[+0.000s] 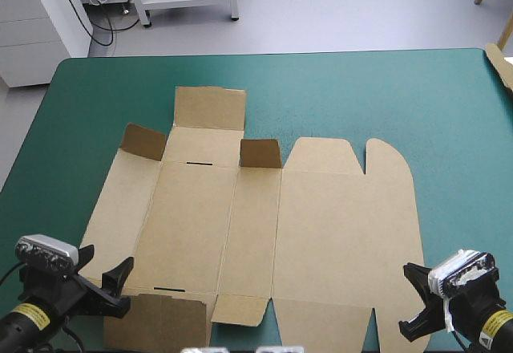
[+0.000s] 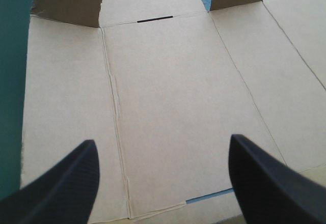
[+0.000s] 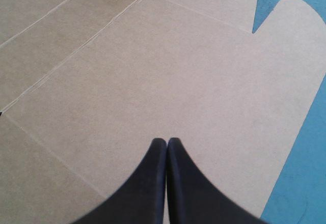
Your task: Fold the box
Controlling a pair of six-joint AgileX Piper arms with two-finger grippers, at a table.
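No legible txt/labels on box [image 1: 321, 233], nor elsewhere.

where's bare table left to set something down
Bare teal-green cover lies beyond the box toward the far edge, and right of its rounded edge. The near edge is crowded: left gripper and right gripper flank the box.

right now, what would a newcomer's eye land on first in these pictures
The box, a flat brown cut sheet, covers most of the middle of the teal-green table, with two small flaps standing up toward its far edge. The left gripper is open over the sheet's near left corner. The right gripper is shut over its near right part.
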